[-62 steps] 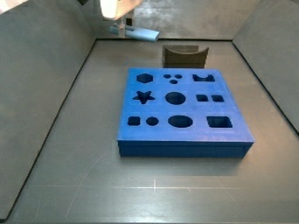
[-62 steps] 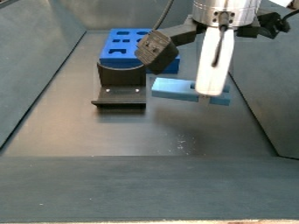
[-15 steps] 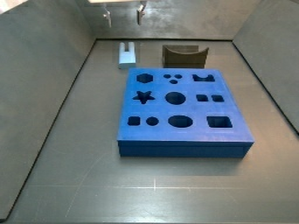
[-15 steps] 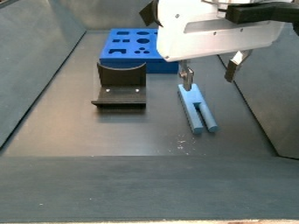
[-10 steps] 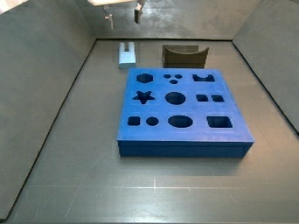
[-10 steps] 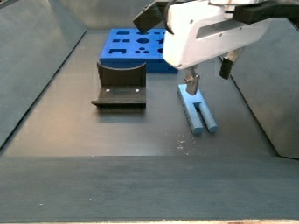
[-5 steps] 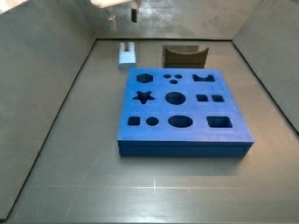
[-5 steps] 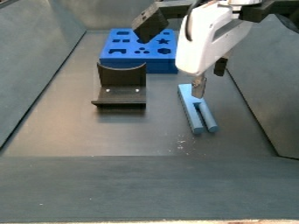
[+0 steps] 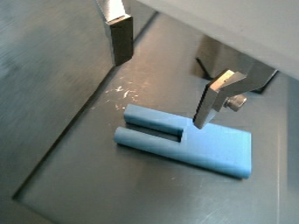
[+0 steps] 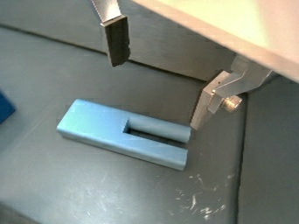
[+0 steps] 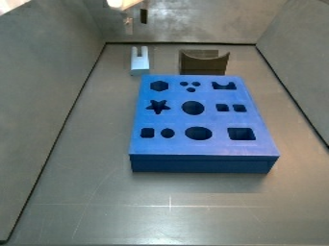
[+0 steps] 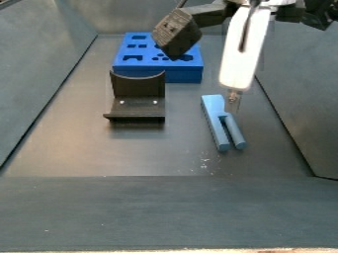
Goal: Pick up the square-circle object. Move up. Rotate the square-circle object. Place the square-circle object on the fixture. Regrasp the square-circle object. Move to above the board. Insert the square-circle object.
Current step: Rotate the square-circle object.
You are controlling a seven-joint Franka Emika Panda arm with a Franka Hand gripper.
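You get soft, even overhead light with only faint shadows. In both wrist views the gripper (image 9: pixel 163 74) fingers (image 10: pixel 114 42) are slightly blurred. A pale sheen sits on the floor (image 12: pixel 158 158) in a side view; all frames are low-resolution.

Side views face opposite ways across board (image 11: pixel 203 123) (image 12: pixel 156 54); wrist views look down close at floor.

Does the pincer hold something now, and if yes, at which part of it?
Nothing. The pincer hangs open above the square-circle object, which lies flat on the floor.
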